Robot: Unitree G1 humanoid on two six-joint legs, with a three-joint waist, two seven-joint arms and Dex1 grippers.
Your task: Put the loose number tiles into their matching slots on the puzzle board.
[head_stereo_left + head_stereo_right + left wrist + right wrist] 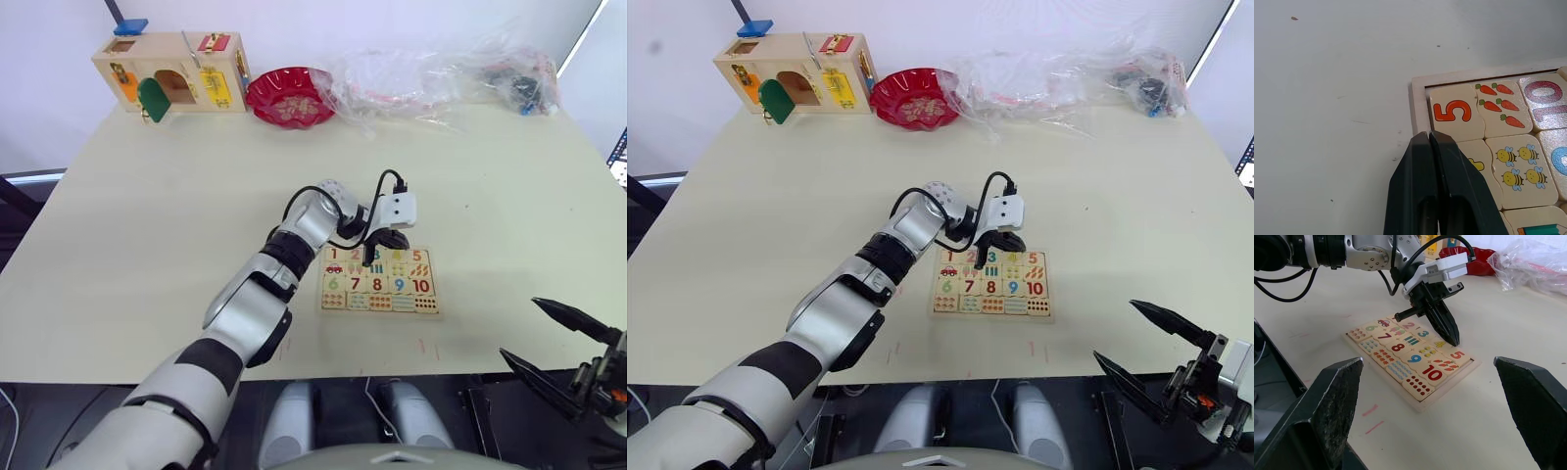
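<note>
Two grippers: nearest, the right gripper (568,352) hangs wide open, idle. Beyond, the puzzle board (329,304) looks full, tiles (1458,354) one to five seated; the left gripper (1453,340), closed and empty, touches tile four. Little remains.

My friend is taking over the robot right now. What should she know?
Left gripper: shut, empty, tip down on the puzzle board at the 4 tile, beside the 5 tile.
Right gripper: open, empty, off the near right table edge, away from the board.
Tiles 1 to 5 all appear to sit in the board's far row; no loose tile lies on the table.
Left: check that the 4 sits flat, then lift the left arm away.
</note>
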